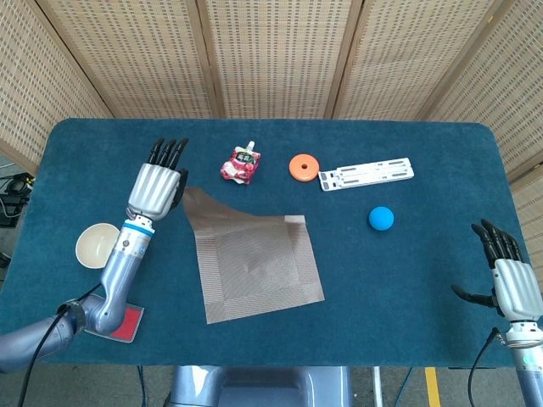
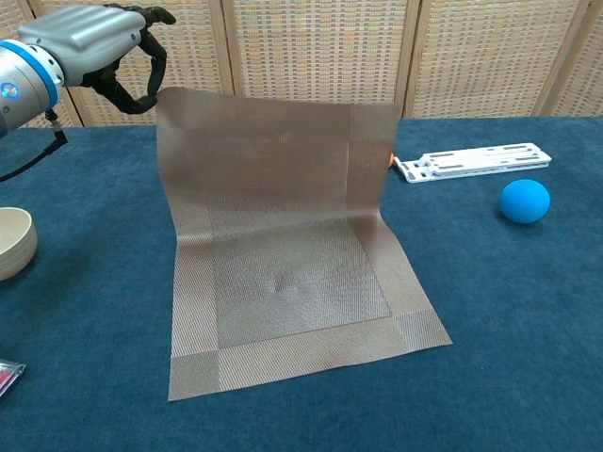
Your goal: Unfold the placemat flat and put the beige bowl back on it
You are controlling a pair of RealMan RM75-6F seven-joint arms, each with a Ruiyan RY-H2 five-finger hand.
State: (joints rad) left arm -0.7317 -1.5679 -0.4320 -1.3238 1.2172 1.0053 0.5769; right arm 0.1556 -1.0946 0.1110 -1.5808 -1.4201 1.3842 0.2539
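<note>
Chest view: tan woven placemat [image 2: 283,273] half raised, far corner pinched by left hand [image 2: 94,42] at upper left; near half flat on table. Beige bowl [image 2: 14,243] at left edge, nearer left hand. Right hand [image 1: 513,284] spread, idle, lower right in head view.

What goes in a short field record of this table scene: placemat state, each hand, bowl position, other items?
placemat: near half flat on table, far half lifted upright
left hand: pinches placemat's far left corner
right hand: open, holds nothing, near the table's right edge
beige bowl: on table, left of placemat
other items: blue ball, orange disc, white rail, red pouch
</note>
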